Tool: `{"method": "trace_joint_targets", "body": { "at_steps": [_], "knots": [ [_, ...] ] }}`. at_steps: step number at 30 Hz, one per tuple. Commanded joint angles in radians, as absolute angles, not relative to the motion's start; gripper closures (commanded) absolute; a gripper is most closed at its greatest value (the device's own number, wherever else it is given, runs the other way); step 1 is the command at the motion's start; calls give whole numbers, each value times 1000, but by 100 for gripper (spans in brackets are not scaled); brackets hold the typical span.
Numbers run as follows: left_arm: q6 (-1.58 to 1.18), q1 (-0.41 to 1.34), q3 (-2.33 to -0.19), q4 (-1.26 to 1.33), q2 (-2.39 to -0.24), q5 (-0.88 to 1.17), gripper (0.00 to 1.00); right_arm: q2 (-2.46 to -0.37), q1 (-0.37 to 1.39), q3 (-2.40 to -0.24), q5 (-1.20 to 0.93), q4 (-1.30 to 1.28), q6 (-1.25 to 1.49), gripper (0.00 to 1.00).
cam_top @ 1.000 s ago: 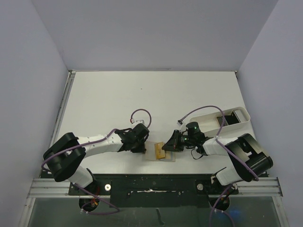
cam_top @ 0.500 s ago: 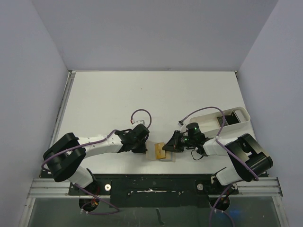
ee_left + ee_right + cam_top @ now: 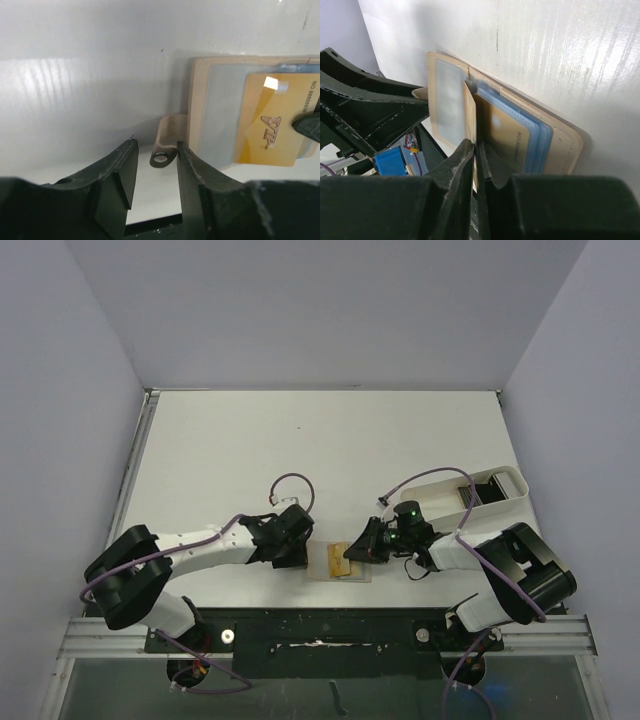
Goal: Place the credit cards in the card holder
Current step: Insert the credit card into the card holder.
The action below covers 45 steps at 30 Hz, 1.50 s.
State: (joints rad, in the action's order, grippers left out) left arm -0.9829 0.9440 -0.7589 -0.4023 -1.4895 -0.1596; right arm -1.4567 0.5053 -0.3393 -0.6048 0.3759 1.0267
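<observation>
The tan card holder (image 3: pixel 340 562) lies open on the table near the front edge. In the left wrist view it (image 3: pixel 200 90) shows a pale blue-grey lining. Its snap tab (image 3: pixel 167 132) with the stud lies between the tips of my open left gripper (image 3: pixel 156 145), unclamped. My right gripper (image 3: pixel 475 145) is shut on a gold credit card (image 3: pixel 470 112), which stands on edge over the holder's fold. Its face reads VIP in the left wrist view (image 3: pixel 272 120). Another gold card (image 3: pixel 507 137) sits in the blue sleeves (image 3: pixel 542 137). In the top view the left gripper (image 3: pixel 298 552) and right gripper (image 3: pixel 357 546) flank the holder.
A white oblong tray (image 3: pixel 440 485) stands at the right, with dark items (image 3: pixel 478 490) at its far end. The table's front edge and black rail (image 3: pixel 320 625) run just below the card holder. Cables loop above both wrists.
My left gripper has drawn back slightly to the left, and its cable loop has shifted left. The right gripper and its card have stayed in place.
</observation>
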Motion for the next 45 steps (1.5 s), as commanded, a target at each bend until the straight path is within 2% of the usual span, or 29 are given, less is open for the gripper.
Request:
{"method": "trace_joint_targets", "body": {
  "at_steps": [1,7,15,18,30,45],
  "knots": [
    [-1016,947,-822,-513,-1388,-158,62,-1462,513,-327,-600,423,1018,93],
    [-1025,943,-788,-423,-1303,-98,54,-1467,516,-327,-600,423,1016,93],
    [-1029,912,-662,-292,-1347,-38,56,-1462,519,-327,-594,427,1020,92],
    [-1029,911,-636,-255,-1371,-20,61,-1452,521,-325,-586,432,1023,92],
    [-1057,913,-598,-178,-1397,40,99,-1414,523,-318,-553,453,1046,94],
    [-1166,916,-493,-17,-1368,109,100,-1407,549,-306,-517,439,1042,95]
  ]
}}
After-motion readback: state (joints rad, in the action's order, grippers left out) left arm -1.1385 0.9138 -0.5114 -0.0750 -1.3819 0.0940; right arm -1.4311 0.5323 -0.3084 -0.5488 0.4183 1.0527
